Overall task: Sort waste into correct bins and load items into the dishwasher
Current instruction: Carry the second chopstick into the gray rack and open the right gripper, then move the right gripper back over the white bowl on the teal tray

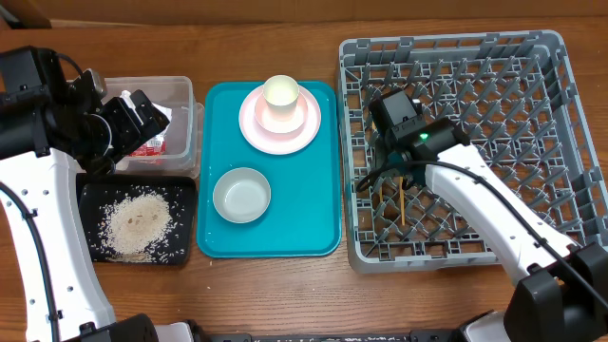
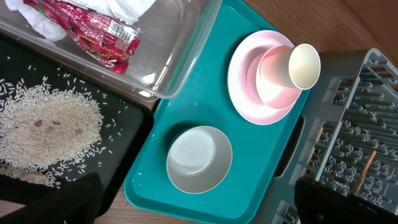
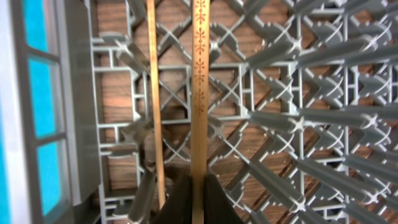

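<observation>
My right gripper (image 1: pixel 400 179) (image 3: pixel 198 200) is shut on one wooden chopstick (image 3: pixel 199 93) low inside the grey dish rack (image 1: pixel 532 57). The second chopstick (image 3: pixel 154 99) lies beside it on the lattice floor. My left gripper (image 1: pixel 133 123) (image 2: pixel 199 202) hangs open and holds nothing, above the clear tub (image 1: pixel 182 95), which contains the red wrapper (image 2: pixel 106 34) and white napkin (image 2: pixel 127 7). Rice (image 1: pixel 138 220) lies in the black tray (image 1: pixel 186 195). On the teal tray, the cream cup (image 1: pixel 281 92) sits in the pink bowl (image 2: pixel 273 78) on the pink plate (image 1: pixel 279 138). The grey-green bowl (image 1: pixel 241 194) stands alone.
The teal tray (image 1: pixel 323 233) lies between the bins and the rack. Upright pegs fill the rack around my right gripper. Bare wooden table (image 1: pixel 285 294) runs along the front edge. A few rice grains are scattered on the teal tray.
</observation>
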### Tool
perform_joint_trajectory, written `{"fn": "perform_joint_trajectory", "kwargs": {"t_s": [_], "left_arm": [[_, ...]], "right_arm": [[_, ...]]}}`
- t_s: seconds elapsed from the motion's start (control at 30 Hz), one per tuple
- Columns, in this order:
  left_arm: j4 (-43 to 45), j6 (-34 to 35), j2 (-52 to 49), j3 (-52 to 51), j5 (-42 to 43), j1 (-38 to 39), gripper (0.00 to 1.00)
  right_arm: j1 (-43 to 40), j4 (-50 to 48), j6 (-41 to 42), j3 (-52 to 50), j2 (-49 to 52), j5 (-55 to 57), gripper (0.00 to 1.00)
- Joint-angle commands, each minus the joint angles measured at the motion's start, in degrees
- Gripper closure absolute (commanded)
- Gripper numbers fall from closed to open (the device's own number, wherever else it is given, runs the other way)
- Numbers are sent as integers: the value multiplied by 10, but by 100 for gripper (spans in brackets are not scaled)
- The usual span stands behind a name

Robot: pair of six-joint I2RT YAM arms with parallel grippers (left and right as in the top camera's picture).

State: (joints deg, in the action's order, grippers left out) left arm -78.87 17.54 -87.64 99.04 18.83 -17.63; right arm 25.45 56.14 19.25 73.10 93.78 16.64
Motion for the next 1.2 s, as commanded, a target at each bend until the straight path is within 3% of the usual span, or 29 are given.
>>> {"fn": "perform_joint_trajectory", "kwargs": {"t_s": [0.0,0.1,0.27,0.9,1.17], "left_arm": [[0,-12,7,7,-4,0,0],[0,-12,7,7,-4,0,0],[0,-12,7,7,-4,0,0],[0,-12,7,7,-4,0,0],[0,-12,7,7,-4,0,0]], "right_arm": [[-1,-6,-3,-8,0,-2,96],[-1,-6,-3,-8,0,-3,96],[-1,-12,-69,-8,0,-66,96],[-1,-12,-68,-8,0,-62,94],[-1,-19,-31,-8,0,-62,89]]}}
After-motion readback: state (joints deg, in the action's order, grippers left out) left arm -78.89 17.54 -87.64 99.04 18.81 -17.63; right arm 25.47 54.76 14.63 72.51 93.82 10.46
